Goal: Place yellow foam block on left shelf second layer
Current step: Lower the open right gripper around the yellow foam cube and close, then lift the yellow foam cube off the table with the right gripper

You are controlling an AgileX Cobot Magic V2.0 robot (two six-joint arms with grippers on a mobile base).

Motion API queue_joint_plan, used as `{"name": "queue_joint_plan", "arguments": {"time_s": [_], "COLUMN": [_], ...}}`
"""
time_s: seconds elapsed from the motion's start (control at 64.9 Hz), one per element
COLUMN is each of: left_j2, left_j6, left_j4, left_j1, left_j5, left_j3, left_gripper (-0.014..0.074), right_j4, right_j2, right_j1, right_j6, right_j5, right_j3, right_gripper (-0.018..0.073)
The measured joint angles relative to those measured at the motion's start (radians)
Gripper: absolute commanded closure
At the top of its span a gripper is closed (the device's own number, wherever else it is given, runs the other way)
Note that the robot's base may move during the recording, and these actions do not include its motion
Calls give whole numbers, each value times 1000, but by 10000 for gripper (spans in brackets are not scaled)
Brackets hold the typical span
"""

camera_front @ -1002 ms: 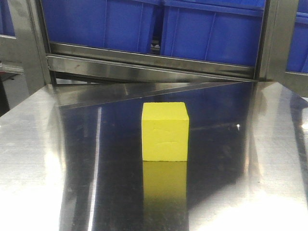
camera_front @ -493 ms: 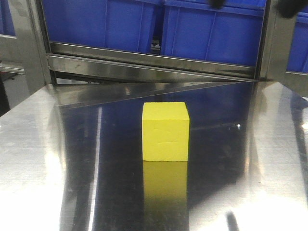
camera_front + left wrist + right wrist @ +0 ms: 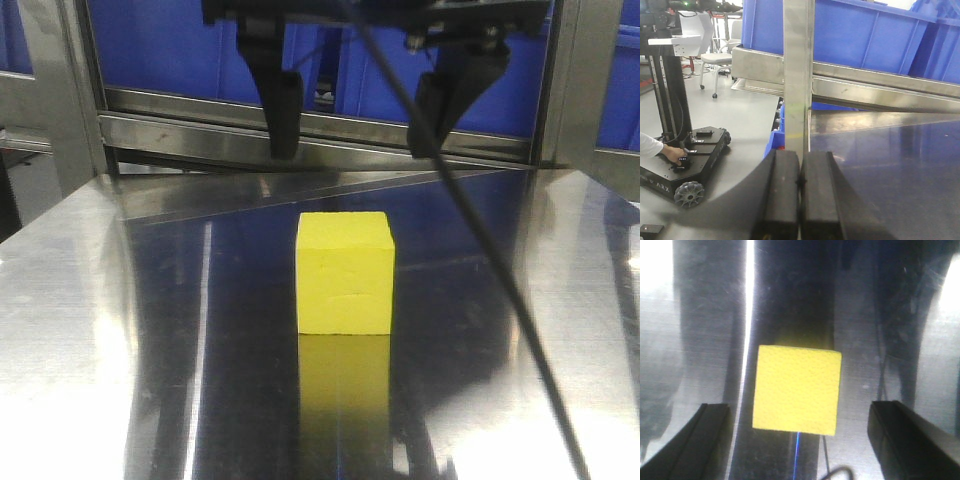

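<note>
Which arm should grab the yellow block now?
Right. The right fingers hang open above the yellow foam block, one on each side; the wrist camera shows it between them. The left fingers are shut, off by the shelf post.

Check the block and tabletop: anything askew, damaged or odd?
Nothing stands out. The yellow foam block sits flat and square on the steel tabletop, with only faint dents on its front face. The right gripper hangs above it, jaws wide apart.

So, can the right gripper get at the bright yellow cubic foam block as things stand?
Probably yes: the right gripper hangs open above the yellow foam block, fingers spread wider than it, with nothing between.
</note>
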Motion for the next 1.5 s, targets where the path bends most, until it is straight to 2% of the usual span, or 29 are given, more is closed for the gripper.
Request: {"name": "queue_joint_plan", "arguments": {"time_s": [0.447,0.894,1.002,1.079,1.172,1.295,1.495], "left_j2": [0,0,0,0,0,0,0], "left_j6": [0,0,0,0,0,0,0], "left_j4": [0,0,0,0,0,0,0], "left_j1": [0,0,0,0,0,0,0], "left_j5": [0,0,0,0,0,0,0], "left_j3": [0,0,0,0,0,0,0], "left_gripper": [460,460,460,460,460,460,460], "right_j4": [-8,-13,-12,-12,-12,-12,-15], "right_j2": [86,162,176,177,177,156,26], "right_j1": [0,-4,-7,-10,-21,-42,-129], "right_j6": [11,13,13,13,13,4,-118], "right_j5": [-17,-130,-157,-168,-179,-183,-200], "right_j3": [-4,77,92,94,94,94,131], "right_gripper": [-66,-58,44,221,355,377,377]}}
